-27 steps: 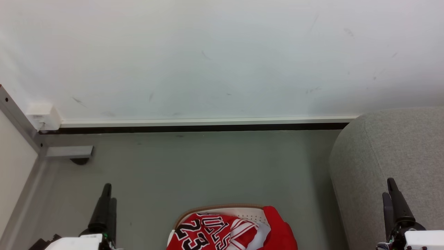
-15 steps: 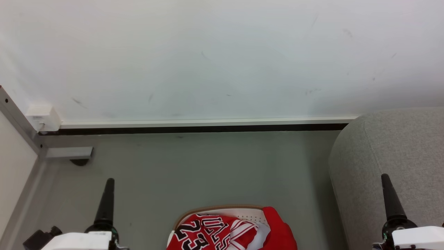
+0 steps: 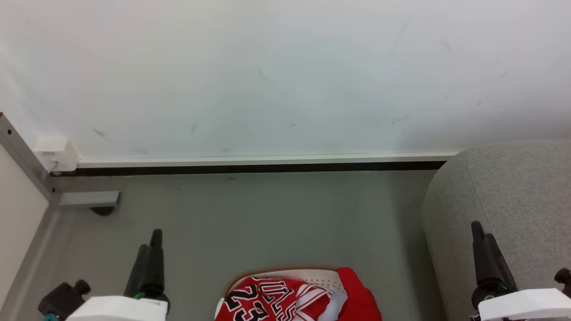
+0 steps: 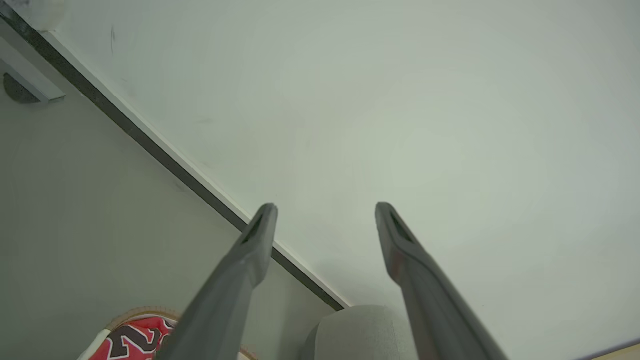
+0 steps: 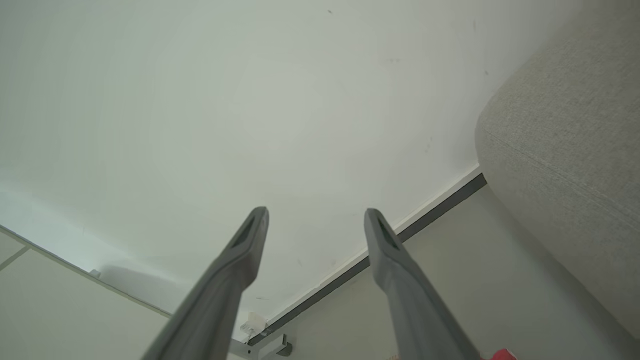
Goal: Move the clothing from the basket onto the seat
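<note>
A grey-green floor [image 3: 267, 214] meets a scuffed white wall [image 3: 285, 67] along a dark skirting strip [image 3: 258, 167]. The clothing [image 3: 276, 301], red with a black-and-white "23", lies in the basket [image 3: 281, 268] on the floor, apart from the seat [image 3: 513, 187] by the wall. A white box [image 3: 55, 154] sits at the wall's left corner. The left gripper [image 4: 325, 207] and right gripper [image 5: 315, 212] hang in the air, fingers apart

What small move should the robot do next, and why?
Probably bring the right gripper down toward the clothing. It and the left gripper are open and hold nothing, the clothing lies in the basket, and the seat stands on that arm's side.
</note>
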